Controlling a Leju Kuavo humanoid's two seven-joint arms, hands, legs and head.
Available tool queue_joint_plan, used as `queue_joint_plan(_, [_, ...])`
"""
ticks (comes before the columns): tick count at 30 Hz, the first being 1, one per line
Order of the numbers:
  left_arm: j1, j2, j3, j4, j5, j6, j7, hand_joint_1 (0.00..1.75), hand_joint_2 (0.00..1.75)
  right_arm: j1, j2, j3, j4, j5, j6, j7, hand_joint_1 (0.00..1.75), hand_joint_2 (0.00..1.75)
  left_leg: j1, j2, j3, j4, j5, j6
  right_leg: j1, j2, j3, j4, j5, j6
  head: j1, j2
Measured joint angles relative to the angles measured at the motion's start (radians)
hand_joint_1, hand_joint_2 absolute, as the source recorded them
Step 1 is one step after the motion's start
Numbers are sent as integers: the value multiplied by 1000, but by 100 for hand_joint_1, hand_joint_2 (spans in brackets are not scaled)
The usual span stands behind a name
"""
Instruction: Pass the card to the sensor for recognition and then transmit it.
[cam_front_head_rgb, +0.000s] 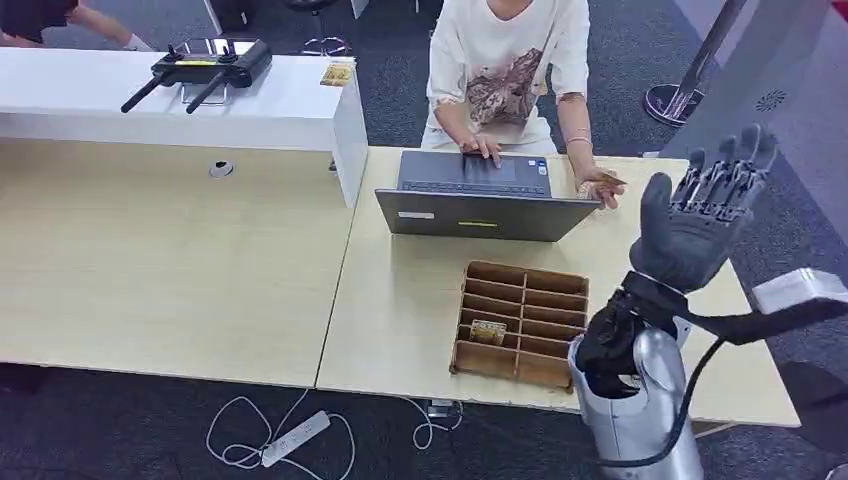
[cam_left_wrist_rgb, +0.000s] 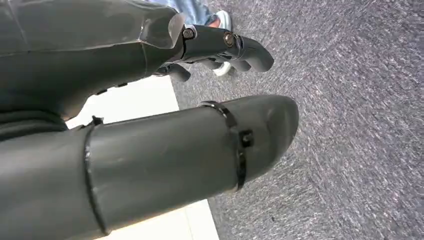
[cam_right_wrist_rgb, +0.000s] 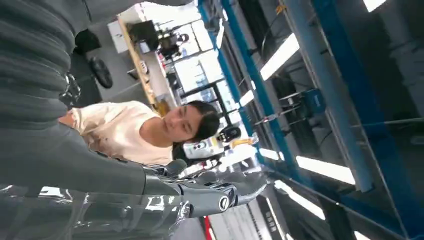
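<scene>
My right hand (cam_front_head_rgb: 700, 215) is raised above the table's right end, fingers straight and spread, palm empty; in the right wrist view its fingers (cam_right_wrist_rgb: 220, 192) point up toward a person and the ceiling. A small tan card (cam_front_head_rgb: 488, 332) lies in a slot of the brown divided tray (cam_front_head_rgb: 520, 370) near the front edge, left of my right forearm. The seated person's hand (cam_front_head_rgb: 600, 185) beside the laptop holds a thin card-like item. My left hand (cam_left_wrist_rgb: 150, 150) hangs over grey carpet, loosely extended, holding nothing.
An open grey laptop (cam_front_head_rgb: 480, 195) stands between the tray and the person. A white counter (cam_front_head_rgb: 280, 110) at the back left carries a black controller (cam_front_head_rgb: 205, 65) and a small tan box (cam_front_head_rgb: 337, 73). A power strip (cam_front_head_rgb: 295, 438) lies on the floor.
</scene>
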Motion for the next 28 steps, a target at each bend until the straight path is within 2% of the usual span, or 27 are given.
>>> queue_joint_plan(4, [0, 0, 0, 0, -4, -3, 0, 0, 0, 137, -38, 1, -100, 8, 63, -27, 0, 175, 0, 0, 0, 0, 0, 0, 0, 0, 0, 0, 0, 0, 0, 0])
queue_joint_plan(6, [0, 0, 0, 0, -4, -7, 0, 0, 0, 223, -58, 2, -131, -4, 126, -18, 0, 175, 0, 0, 0, 0, -1, 1, 0, 0, 0, 0, -1, 0, 0, 0])
queue_joint_plan(7, [0, 1, 0, 0, -4, -10, 1, 0, 0, 269, -65, 2, -142, -28, 170, -5, 0, 175, 0, 0, 0, 0, -1, 1, 0, 0, 0, 0, -1, 0, 0, 0])
queue_joint_plan(10, [0, 3, 0, 0, -7, -15, 3, 0, 0, 432, -73, -3, -167, -86, 399, 4, 0, 175, 0, -1, 0, 0, -2, 1, 0, -2, 1, 0, -3, 0, -1, 0])
queue_joint_plan(14, [1, 4, 0, 0, -16, -18, 4, 0, 0, 576, -75, -49, -167, -103, 569, 70, 0, 175, 0, 0, 0, -1, -3, 0, 0, -1, 1, 0, -3, 0, 0, 0])
queue_joint_plan(16, [1, 6, 0, 0, -16, -17, 2, 0, 0, 614, -84, -59, -166, -57, 653, 106, 0, 175, 0, 0, 0, -1, -3, 0, 0, 0, 1, 0, -3, 0, 0, 0])
queue_joint_plan(17, [1, 8, 0, 0, -16, -17, -1, 0, 0, 624, -95, -60, -165, 9, 683, 132, 0, 175, 0, 1, 0, -1, -3, 0, 0, 0, 1, 0, -3, 0, 0, 0])
queue_joint_plan(19, [1, 11, 0, 0, -16, -13, -9, 0, 0, 637, -117, -60, -158, 132, 729, 142, 0, 175, 0, 1, 0, -1, -3, 1, 0, 0, 1, 0, -3, 0, 0, 0])
queue_joint_plan(21, [2, 12, 0, 0, -14, -10, -11, 0, 0, 637, -133, -60, -146, 174, 757, 130, 0, 175, 0, 0, 0, -1, -3, 1, 0, 0, 1, 0, -3, 0, 0, 0])
queue_joint_plan(24, [2, 13, 2, 0, -6, -6, -13, 0, 0, 619, -147, -59, -112, 269, 767, 114, 0, 175, 0, 1, 1, -1, -3, 1, 0, 1, 2, 0, -3, 0, 0, 0])
queue_joint_plan(28, [2, 14, 8, 0, 0, -6, -13, 0, 0, 598, -153, -56, -80, 311, 764, 111, 0, 175, 0, 1, 1, -1, -3, 1, 0, 0, 2, 0, -3, 0, 0, 0])
